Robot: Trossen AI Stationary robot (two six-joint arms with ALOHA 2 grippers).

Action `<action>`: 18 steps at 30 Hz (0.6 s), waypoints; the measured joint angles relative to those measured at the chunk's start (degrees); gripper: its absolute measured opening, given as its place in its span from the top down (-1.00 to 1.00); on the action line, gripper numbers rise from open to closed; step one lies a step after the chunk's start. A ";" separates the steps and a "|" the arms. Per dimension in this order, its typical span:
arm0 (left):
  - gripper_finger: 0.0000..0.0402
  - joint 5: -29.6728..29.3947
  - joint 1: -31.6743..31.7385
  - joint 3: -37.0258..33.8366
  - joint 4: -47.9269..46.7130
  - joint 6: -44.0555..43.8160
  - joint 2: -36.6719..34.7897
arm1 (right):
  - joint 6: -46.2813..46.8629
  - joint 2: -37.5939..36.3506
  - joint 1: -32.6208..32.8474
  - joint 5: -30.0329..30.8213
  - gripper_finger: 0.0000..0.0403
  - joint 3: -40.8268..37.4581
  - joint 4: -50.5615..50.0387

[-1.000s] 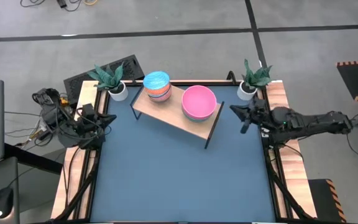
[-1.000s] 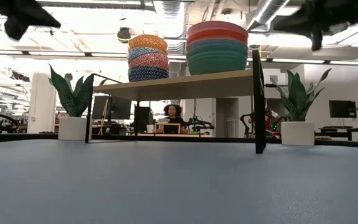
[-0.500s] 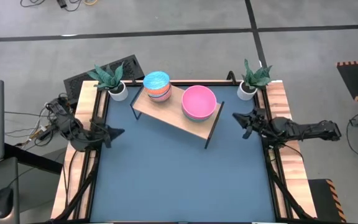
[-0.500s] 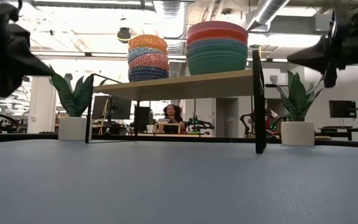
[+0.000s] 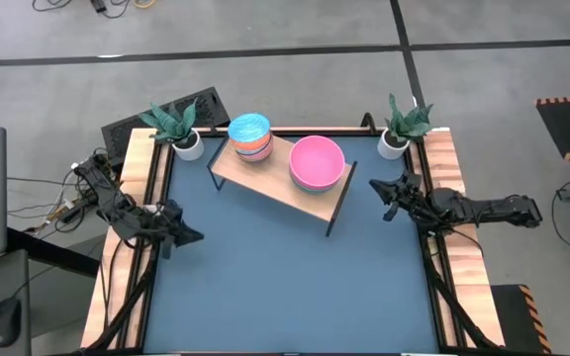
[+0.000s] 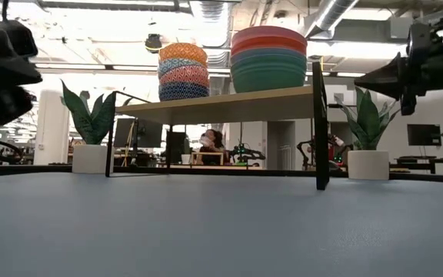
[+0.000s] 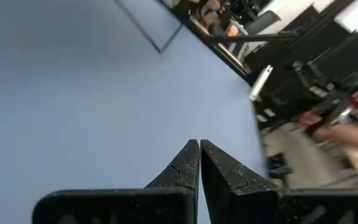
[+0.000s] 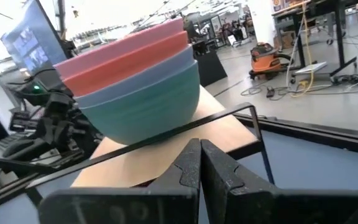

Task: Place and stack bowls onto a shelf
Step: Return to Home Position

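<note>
Small-bowl stack (image 5: pixel 249 135) L & large-bowl stack (image 5: pixel 317 162) R on shelf (image 5: pixel 265 178), table (image 5: pixel 285 287) rear centre; plants (image 5: pixel 173 124) at both rear corners

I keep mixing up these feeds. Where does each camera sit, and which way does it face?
High view: overhead, looking straight down; left gripper and right gripper at the table's sides.
Low view: table-top height, level past the shelf into the room; arms at upper corners.
Left wrist view: on the left arm, facing the table past its shut fingers.
Right wrist view: on the right arm, facing the large bowl stack past its shut fingers.
Shared: high, low and right wrist views show that stack.
</note>
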 joint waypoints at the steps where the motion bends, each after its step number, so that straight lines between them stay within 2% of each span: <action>1: 1.00 -1.03 0.00 -0.05 0.35 3.59 -0.01 | -0.01 0.13 -0.24 0.00 0.86 -0.01 -0.13; 6: 1.00 -6.46 0.00 -1.28 2.65 15.14 0.08 | -1.07 1.54 -0.46 -0.01 0.86 -0.03 -0.29; 8: 1.00 -6.54 0.01 -2.41 6.98 18.83 -0.16 | -1.06 2.28 -0.45 0.00 0.84 -0.03 -0.33; 11: 1.00 -2.29 0.10 -3.39 12.53 25.97 0.04 | -1.06 2.75 -0.46 0.02 0.81 -0.03 -0.26; 14: 1.00 5.18 0.11 -4.77 18.59 33.05 -0.34 | -1.06 2.90 -0.44 0.12 0.81 -0.05 -0.03; 18: 1.00 13.51 0.11 -5.65 21.81 44.33 -0.31 | -1.06 2.90 -0.44 0.12 0.81 -0.08 0.08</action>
